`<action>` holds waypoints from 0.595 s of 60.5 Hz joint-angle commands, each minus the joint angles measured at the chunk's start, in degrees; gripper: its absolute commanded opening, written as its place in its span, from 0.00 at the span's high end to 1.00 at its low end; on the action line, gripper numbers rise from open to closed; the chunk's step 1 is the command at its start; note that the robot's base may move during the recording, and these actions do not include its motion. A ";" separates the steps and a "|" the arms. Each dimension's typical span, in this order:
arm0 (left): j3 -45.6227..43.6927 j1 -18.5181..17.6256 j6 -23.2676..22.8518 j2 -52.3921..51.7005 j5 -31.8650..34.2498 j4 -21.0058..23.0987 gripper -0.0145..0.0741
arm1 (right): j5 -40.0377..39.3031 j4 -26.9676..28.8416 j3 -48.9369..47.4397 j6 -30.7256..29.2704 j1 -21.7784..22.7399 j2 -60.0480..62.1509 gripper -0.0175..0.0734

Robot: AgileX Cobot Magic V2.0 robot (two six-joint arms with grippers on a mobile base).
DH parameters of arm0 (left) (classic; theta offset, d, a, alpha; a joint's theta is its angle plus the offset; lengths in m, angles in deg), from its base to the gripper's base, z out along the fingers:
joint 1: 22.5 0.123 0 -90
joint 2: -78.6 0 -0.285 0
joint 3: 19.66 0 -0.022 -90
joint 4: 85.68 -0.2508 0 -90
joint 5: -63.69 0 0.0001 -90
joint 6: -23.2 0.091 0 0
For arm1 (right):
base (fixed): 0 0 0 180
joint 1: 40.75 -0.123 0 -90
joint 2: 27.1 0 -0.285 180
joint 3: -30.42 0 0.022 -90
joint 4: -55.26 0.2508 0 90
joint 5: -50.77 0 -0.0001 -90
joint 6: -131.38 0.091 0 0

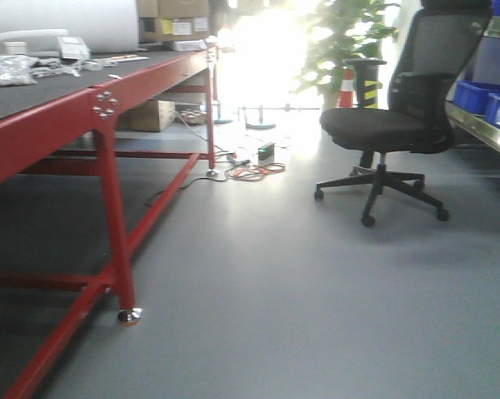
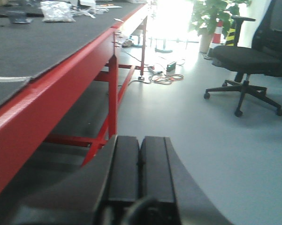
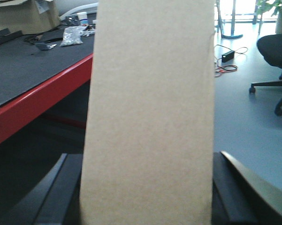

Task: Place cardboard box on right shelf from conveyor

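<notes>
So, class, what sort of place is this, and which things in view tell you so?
Probably a workshop or small warehouse: a red-framed table with a dark work surface, blue bins on a steel shelf, and cartons stacked beyond the table.

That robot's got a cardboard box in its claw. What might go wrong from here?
1. The office chair stands close by the shelf, so the robot may bump it or find its way blocked.
2. Loose cables on the floor might snag the mobile base.
3. The right gripper pinches the cardboard box by its sides only; a jolt might let it slip.
</notes>
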 commanded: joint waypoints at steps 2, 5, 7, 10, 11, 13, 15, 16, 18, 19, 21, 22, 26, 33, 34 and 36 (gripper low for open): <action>0.47 0.12 0.01 -0.83 4.84 0.34 0.97 | -5.52 -1.48 -1.46 -0.51 0.33 -0.73 0.58; 0.47 0.12 0.01 -0.83 4.84 0.34 0.97 | -5.52 -1.48 -1.46 -0.51 0.33 -0.73 0.58; 0.47 0.12 0.01 -0.83 4.84 0.34 0.97 | -5.52 -1.48 -1.46 -0.51 0.33 -0.73 0.58; 0.47 -0.01 0.01 -0.83 4.84 0.34 0.97 | -5.52 -1.48 -1.46 -0.51 0.33 -0.73 0.58; 0.47 -0.01 0.01 -0.83 4.84 0.34 0.97 | -5.52 -1.48 -1.46 -0.51 0.33 -0.73 0.58; 0.47 -0.42 0.01 -0.83 4.84 0.34 0.97 | -5.52 -1.48 -1.46 -0.51 0.33 -0.73 0.58; 0.47 -0.81 0.01 -0.83 4.84 0.34 0.97 | -5.52 -1.48 -1.46 -0.51 0.33 -0.73 0.58; 0.47 -1.22 0.01 -0.83 4.84 0.34 0.97 | -5.52 -1.48 -1.46 -0.51 0.33 -0.73 0.58; 0.47 -1.85 0.01 -0.83 4.84 0.34 0.97 | -5.52 -1.48 -1.46 -0.51 0.33 -0.73 0.58; 0.47 -2.33 0.01 -0.83 4.84 0.34 0.97 | -5.52 -1.48 -1.46 -0.51 0.33 -0.73 0.58; 0.47 -3.03 0.01 -0.83 4.84 0.34 0.97 | -5.52 -1.48 -1.46 -0.51 0.33 -0.73 0.58; 0.47 -3.27 0.01 -0.83 4.84 0.34 0.97 | -5.52 -1.48 -1.46 -0.51 0.33 -0.73 0.58; 0.47 -3.81 0.01 -0.83 4.84 0.34 0.97 | -5.52 -1.48 -1.46 -0.51 0.33 -0.73 0.58; 0.47 -3.78 0.01 -0.83 4.84 0.34 0.97 | -5.52 -1.48 -1.46 -0.51 0.33 -0.73 0.58; 0.47 -3.78 0.01 -0.83 4.84 0.34 0.97 | -5.52 -1.48 -1.46 -0.51 0.33 -0.73 0.58; 0.47 -3.78 0.01 -0.83 4.84 0.34 0.97 | -5.52 -1.48 -1.46 -0.51 0.33 -0.73 0.58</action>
